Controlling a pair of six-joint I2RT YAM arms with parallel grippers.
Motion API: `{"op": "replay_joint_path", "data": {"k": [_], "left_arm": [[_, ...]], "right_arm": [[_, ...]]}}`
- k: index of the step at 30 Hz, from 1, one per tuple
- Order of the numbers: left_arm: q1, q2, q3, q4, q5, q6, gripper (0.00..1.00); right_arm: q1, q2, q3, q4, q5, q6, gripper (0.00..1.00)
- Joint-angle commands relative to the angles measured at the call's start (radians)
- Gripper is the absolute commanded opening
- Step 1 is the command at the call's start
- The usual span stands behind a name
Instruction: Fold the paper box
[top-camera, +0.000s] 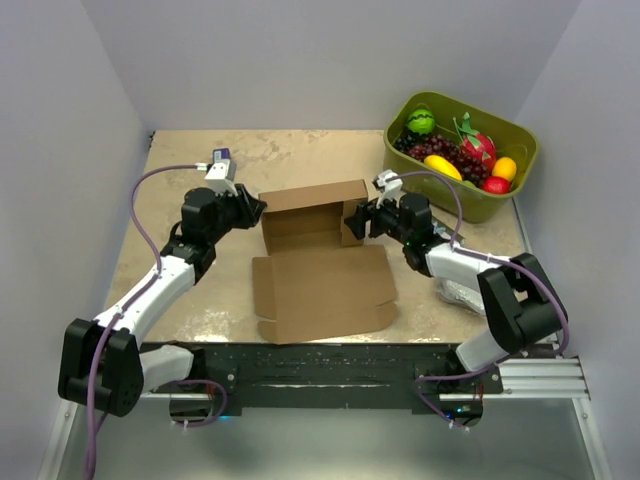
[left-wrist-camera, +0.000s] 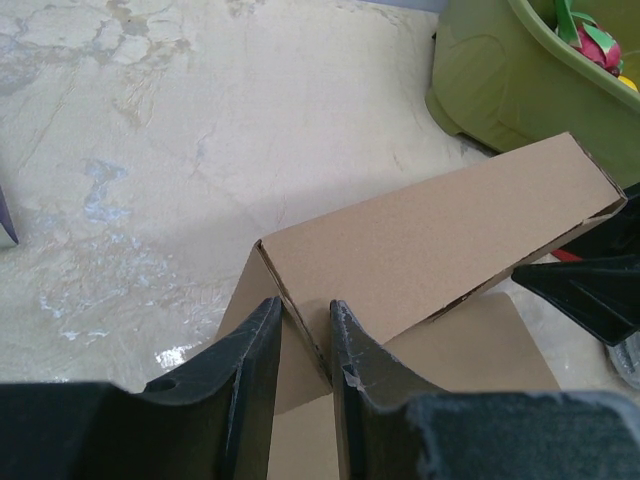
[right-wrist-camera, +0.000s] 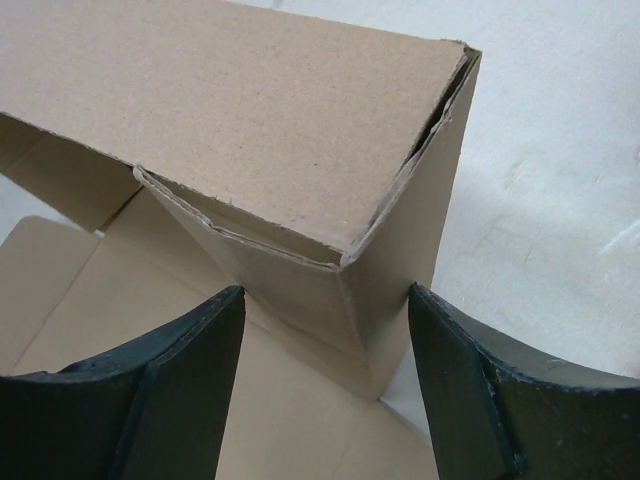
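Observation:
The paper box (top-camera: 312, 215) is brown cardboard in the middle of the table. Its far part is folded up into a shallow tray, and its lid panel (top-camera: 325, 295) lies flat toward me. My left gripper (top-camera: 255, 210) is at the box's left end. In the left wrist view it (left-wrist-camera: 305, 305) is nearly closed, with the left end wall (left-wrist-camera: 300, 320) pinched between the fingers. My right gripper (top-camera: 355, 220) is at the box's right end. In the right wrist view it (right-wrist-camera: 325, 310) is wide open and straddles the right end corner (right-wrist-camera: 380, 300) without touching it.
An olive-green bin (top-camera: 470, 205) of toy fruit stands at the back right, close behind my right arm; it also shows in the left wrist view (left-wrist-camera: 490, 80). A pale crumpled item (top-camera: 460, 295) lies under my right arm. Grey walls enclose the table on three sides.

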Motion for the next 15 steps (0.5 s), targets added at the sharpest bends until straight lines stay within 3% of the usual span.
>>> {"op": "replay_joint_path", "data": {"k": [1,9,15], "left_arm": [[-0.017,0.055,-0.039,-0.241,0.038,0.054,0.30],[-0.017,0.058,-0.037,-0.242,0.038,0.056,0.30],[-0.017,0.059,-0.036,-0.242,0.039,0.058,0.30]], "right_arm": [[0.024,0.055,0.051,0.135,0.025,0.011,0.72],[0.030,0.117,0.094,0.180,0.031,-0.001,0.64],[0.030,0.155,0.148,0.149,0.025,-0.001,0.43]]}}
